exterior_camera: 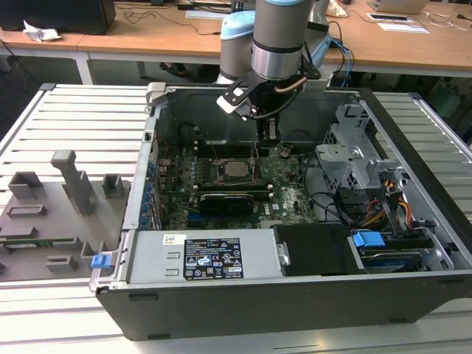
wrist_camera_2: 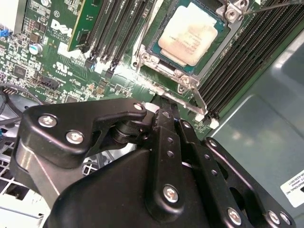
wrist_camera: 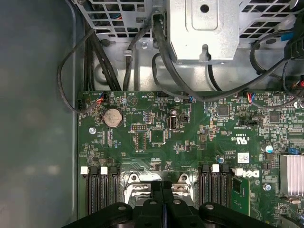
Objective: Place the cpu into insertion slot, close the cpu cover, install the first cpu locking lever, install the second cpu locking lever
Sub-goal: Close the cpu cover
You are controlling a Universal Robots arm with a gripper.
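In the exterior view the cpu (exterior_camera: pixel 236 168) sits beside its open cpu cover (wrist_camera_2: pixel 162 66) at about 7 o'clock of the gripper (exterior_camera: pixel 267 135), fingers pressed together beside a locking lever (wrist_camera_2: pixel 198 102); we judge they may slip off that thin rod and gouge the motherboard (wrist_camera_2: pixel 52 76).

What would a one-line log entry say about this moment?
cpu: seated | cpu cover: open | gripper: shut, tips beside locking lever

bright even light, glare whitens the cpu (wrist_camera_2: pixel 190 35), soft shadows
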